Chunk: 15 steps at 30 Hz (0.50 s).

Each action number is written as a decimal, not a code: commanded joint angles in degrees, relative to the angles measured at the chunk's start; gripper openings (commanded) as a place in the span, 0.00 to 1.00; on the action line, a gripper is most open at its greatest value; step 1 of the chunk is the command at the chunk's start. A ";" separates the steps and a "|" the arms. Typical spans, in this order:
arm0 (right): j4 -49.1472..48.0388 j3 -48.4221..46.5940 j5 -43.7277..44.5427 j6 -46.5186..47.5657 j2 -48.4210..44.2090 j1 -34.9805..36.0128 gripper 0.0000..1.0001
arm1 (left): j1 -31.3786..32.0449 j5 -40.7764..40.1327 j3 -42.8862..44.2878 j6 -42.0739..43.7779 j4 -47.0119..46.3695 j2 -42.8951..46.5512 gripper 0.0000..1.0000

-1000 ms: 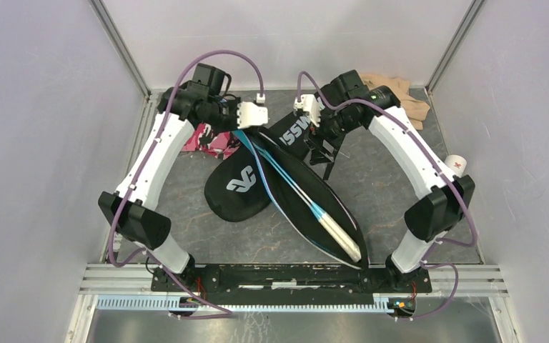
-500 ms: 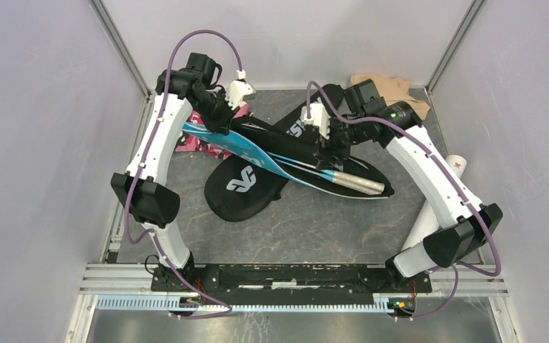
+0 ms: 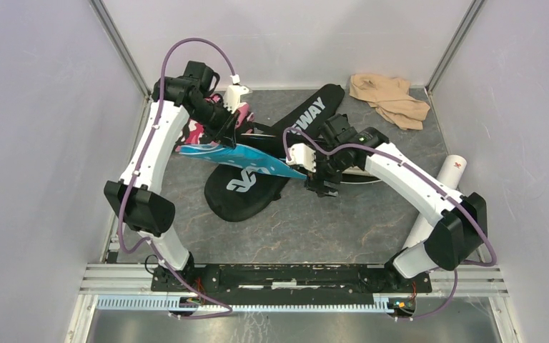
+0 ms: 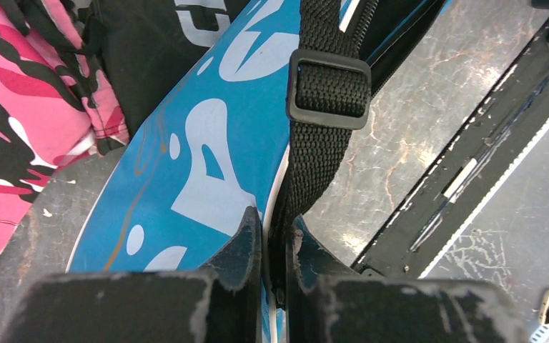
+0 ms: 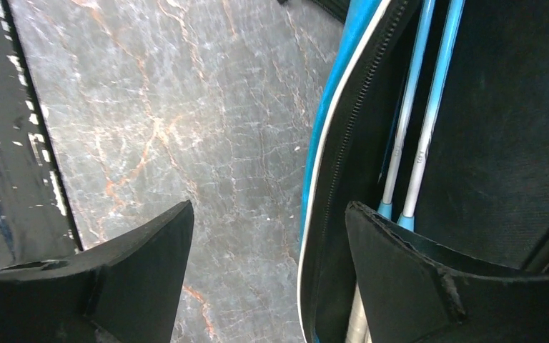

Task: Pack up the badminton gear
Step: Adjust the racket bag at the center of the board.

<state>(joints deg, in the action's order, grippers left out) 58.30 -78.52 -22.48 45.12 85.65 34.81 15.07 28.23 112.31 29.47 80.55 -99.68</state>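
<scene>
Black "CROSSWAY" cover (image 3: 237, 200): flat on the table (image 3: 372, 214), running diagonally from centre toward the far edge. Blue cover (image 3: 254, 158): lies across it, zip open (two racket shafts (image 5: 418, 136) visible inside). White tube (image 3: 452, 166): at the table's right edge. Left tool (image 4: 271, 221): clamped on the blue cover's edge beside its black strap (image 4: 325, 93). Right tool (image 5: 268, 214): jaws spread wide, gripping nothing, one finger over bare table, the other inside the blue cover.

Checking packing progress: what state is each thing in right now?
blue cover: unzipped
rackets: shafts inside blue cover
black cover: lying flat
white tube: lying loose, unpacked
beige cloth: crumpled
pink cloth: bunched
left gripper: shut on blue cover
right gripper: open
</scene>
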 commanded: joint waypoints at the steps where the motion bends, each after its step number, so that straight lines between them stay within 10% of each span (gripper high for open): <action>1: -6.19 2.73 7.18 1.09 -0.47 0.67 0.81 | -0.30 7.34 0.73 -3.63 -1.21 4.66 0.02; 5: -9.13 4.70 10.65 1.71 0.78 0.95 0.67 | -0.30 8.30 2.10 -2.77 0.59 4.14 0.02; 12: -9.28 4.23 10.52 2.52 0.38 0.94 0.05 | -0.39 9.02 1.87 2.91 3.37 3.06 0.02; 15: -7.42 2.86 9.12 2.69 -1.55 0.92 0.00 | -0.35 8.22 -0.53 10.54 3.00 5.08 0.08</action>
<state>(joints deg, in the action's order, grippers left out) 50.65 -73.49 -12.58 47.11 86.98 35.51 15.07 31.20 112.12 30.76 84.47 -98.61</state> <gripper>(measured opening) 0.025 0.123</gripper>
